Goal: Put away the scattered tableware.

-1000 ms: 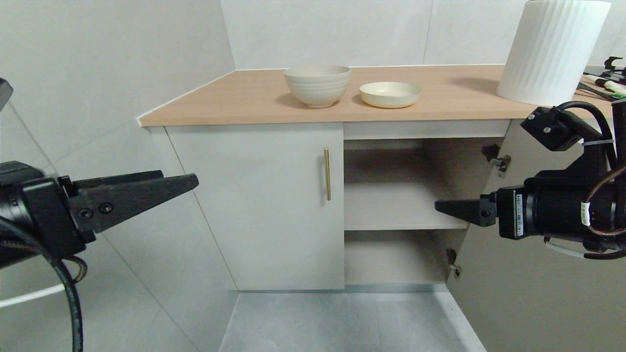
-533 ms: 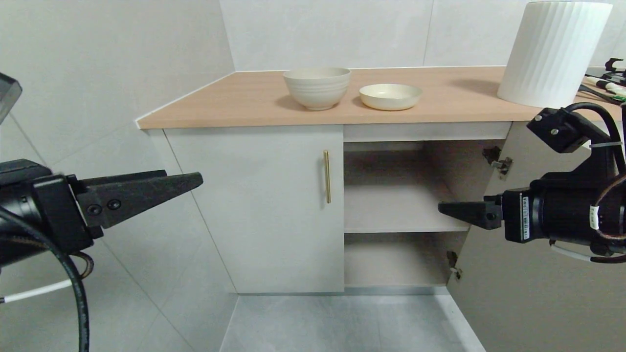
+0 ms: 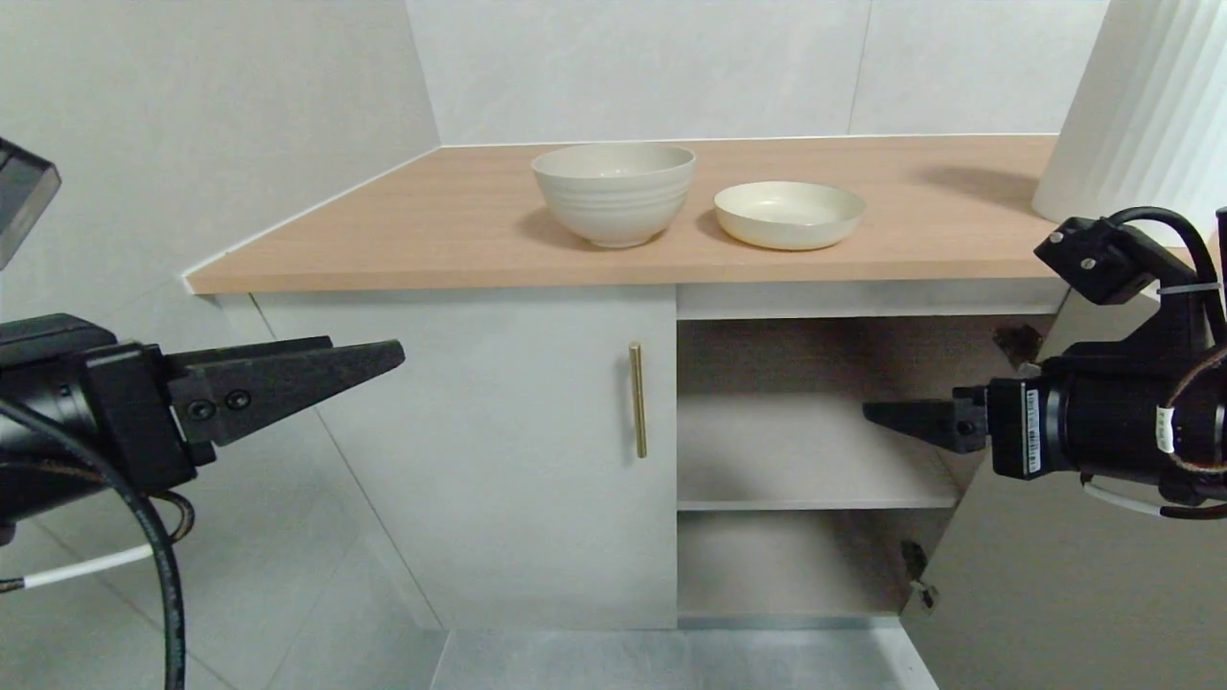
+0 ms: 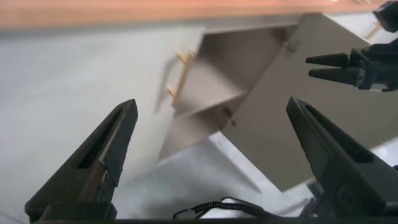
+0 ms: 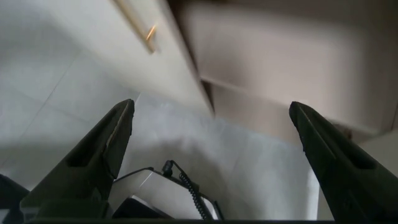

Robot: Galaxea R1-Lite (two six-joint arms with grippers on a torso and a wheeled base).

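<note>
Pale grey tiled wall (image 3: pixel 192 115), kitchen corner; contents listed by size.

1. White base cabinet (image 3: pixel 479 460). Its left door is closed. Its right door (image 3: pixel 1054 594) is swung wide, exposing an inner shelf (image 3: pixel 815 460) and a lower compartment.
2. Light wood-grain countertop (image 3: pixel 383 240), running along the cabinet's top.
3. Tall white ribbed cylinder (image 3: pixel 1141 105), standing at the counter's right end, well apart from the tableware.
4. Left gripper (image 4: pixel 210 107), black, with its tapered fingers spread wide and holding nothing. It hangs in front of the closed door, below counter height.
5. Right gripper (image 5: pixel 211 109), black, likewise spread and holding nothing. It is level with the open compartment, near the shelf.
6. Deep beige ceramic bowl with ridged sides (image 3: pixel 613 192), upright on the counter above the closed door.
7. Shallow cream round dish (image 3: pixel 789 214), upright just beside the bowl on its right, apart from it.
8. Slim brass bar handle (image 3: pixel 637 400), vertical on the closed door's inner edge.

Status, as judged: storage is opened and ready, but neither piece is grasped and both are on the counter. Picking up and shelving each piece is still to do, so the task looks to be at an early stage.
</note>
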